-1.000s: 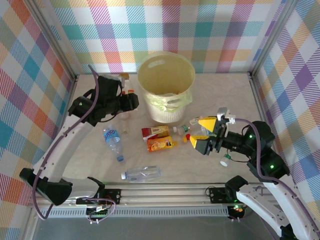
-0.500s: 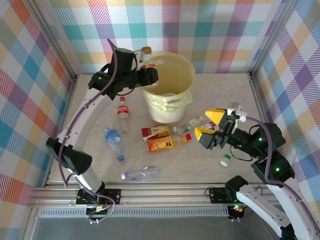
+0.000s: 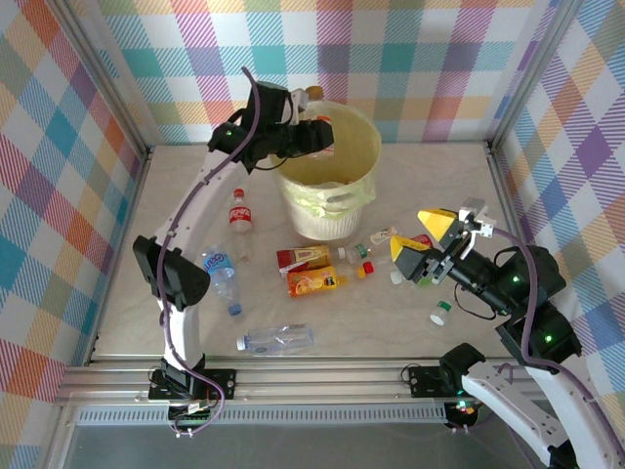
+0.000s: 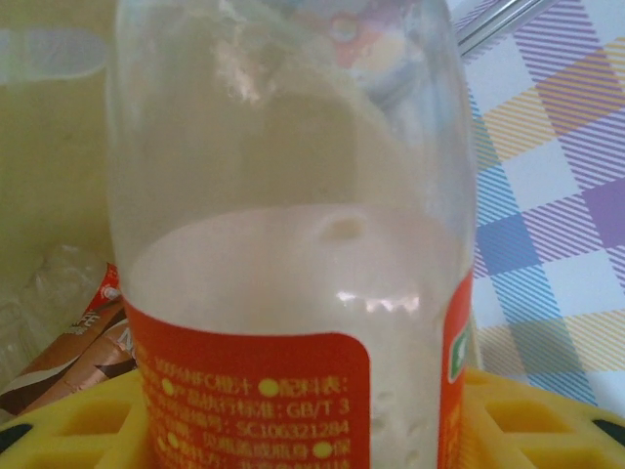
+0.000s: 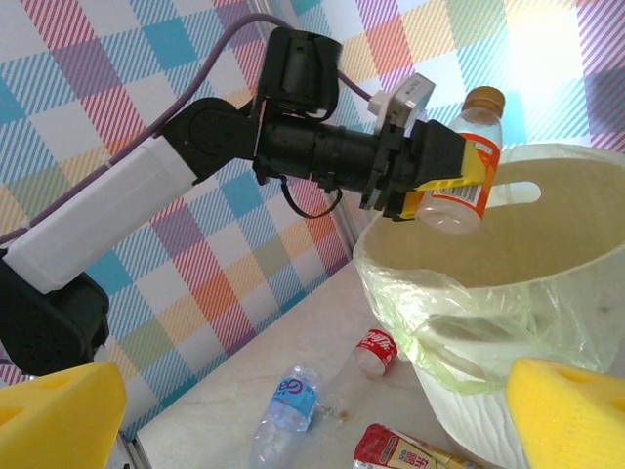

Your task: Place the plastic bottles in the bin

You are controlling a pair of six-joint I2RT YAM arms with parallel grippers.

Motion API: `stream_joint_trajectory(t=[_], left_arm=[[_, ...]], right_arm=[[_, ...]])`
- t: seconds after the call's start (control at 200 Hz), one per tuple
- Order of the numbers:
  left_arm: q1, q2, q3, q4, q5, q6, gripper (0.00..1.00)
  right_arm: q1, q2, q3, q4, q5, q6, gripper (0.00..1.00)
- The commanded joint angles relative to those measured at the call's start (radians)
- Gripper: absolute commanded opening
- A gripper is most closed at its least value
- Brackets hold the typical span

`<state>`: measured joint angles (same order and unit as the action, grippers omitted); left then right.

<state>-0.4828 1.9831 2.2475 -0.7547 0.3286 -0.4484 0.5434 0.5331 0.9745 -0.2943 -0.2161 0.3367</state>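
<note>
My left gripper is shut on a plastic bottle with an orange label and a brown cap. It holds the bottle over the far-left rim of the bin, a pale-yellow bucket with a green liner. In the left wrist view the bottle stands between yellow pads. My right gripper hangs open right of the bin, above small bottles. More bottles lie on the table: a red-labelled one, a blue-labelled one, a clear one and two side by side.
Bottles lie inside the bin. A green-capped piece sits near the right arm. Checked walls enclose the table on three sides, and a metal rail runs along the near edge.
The left arm has lifted the orange-labelled bottle from left of the bin to over its rim. The right gripper has drifted slightly right and stays open.
</note>
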Motion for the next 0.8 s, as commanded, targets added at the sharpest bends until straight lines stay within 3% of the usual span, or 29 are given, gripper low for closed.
stream_joint_trajectory(t=[0.0, 0.465, 0.795], left_arm=[[-0.006, 0.054, 0.078, -0.067, 0.039, 0.020, 0.52], [-0.031, 0.223, 0.242, -0.235, 0.038, 0.088, 0.54], [-0.036, 0.236, 0.253, -0.247, 0.041, 0.091, 0.63]], right_arm=[[0.005, 0.006, 0.035, -0.011, 0.012, 0.002, 1.00], [0.005, 0.042, 0.041, -0.063, 0.014, 0.001, 1.00], [0.004, 0.063, 0.054, -0.110, 0.027, -0.003, 1.00]])
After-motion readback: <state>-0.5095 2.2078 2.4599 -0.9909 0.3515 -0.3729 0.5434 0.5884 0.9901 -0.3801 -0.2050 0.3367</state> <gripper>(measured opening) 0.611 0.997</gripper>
